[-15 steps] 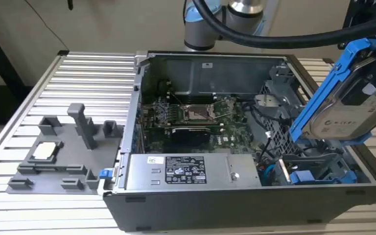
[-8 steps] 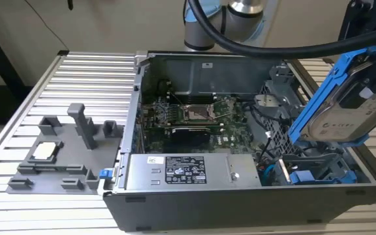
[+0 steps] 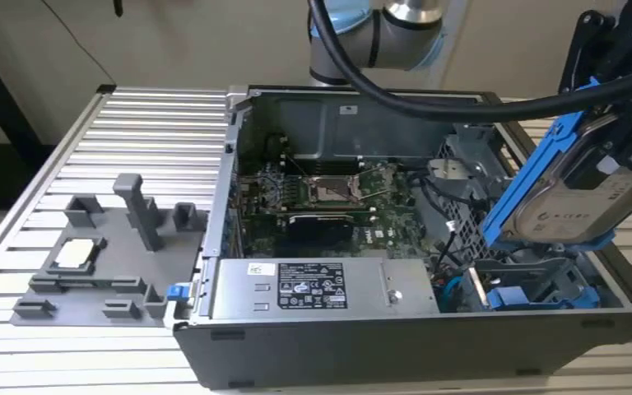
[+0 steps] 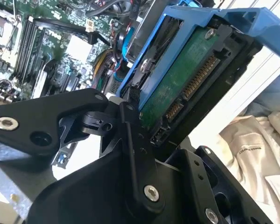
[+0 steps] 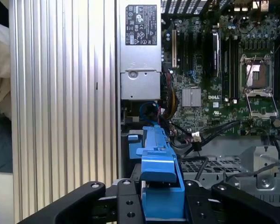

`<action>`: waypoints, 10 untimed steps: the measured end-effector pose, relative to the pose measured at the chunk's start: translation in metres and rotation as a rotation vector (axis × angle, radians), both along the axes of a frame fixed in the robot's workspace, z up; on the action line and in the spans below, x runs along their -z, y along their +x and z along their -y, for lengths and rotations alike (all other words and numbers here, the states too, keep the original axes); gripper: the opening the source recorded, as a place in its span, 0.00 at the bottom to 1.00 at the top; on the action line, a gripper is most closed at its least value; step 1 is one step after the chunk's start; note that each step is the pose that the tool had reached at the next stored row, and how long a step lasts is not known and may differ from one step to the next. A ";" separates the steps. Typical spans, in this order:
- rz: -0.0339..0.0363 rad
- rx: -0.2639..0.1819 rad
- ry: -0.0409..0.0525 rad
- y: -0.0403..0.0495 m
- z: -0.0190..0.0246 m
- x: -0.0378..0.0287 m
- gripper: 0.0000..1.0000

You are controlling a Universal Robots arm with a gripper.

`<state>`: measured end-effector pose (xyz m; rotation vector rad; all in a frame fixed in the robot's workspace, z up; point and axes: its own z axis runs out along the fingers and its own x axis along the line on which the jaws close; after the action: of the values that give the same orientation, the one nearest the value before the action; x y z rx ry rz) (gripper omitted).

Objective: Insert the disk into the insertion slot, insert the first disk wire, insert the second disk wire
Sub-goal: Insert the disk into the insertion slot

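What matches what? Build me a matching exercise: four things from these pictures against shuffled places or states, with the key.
Things
1. disk
2. insertion slot
3. power-supply box
4. motherboard

Places or states
A. green, flat on the floor of the case
B. grey, labelled, along the case's near wall in the exterior view
C. tilted in the air, clamped by the gripper
D. below the disk, with blue tabs

Pairs: 1-C, 2-D, 3-B, 4-A

We see printed labels on the power supply (image 3: pixel 312 285) and the disk (image 3: pixel 574 206), and a logo on the motherboard (image 5: pixel 200 70); we cannot read the fine print.
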<state>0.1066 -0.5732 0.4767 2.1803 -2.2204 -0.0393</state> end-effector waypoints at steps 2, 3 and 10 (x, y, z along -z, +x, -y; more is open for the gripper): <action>0.0002 0.000 -0.0001 0.0000 0.0000 0.0018 0.33; 0.0005 0.000 -0.0002 0.0000 0.0000 0.0028 0.33; 0.0013 -0.005 0.0000 0.0008 0.0000 0.0103 0.33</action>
<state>0.1073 -0.5732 0.4664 2.1860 -2.2161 -0.0378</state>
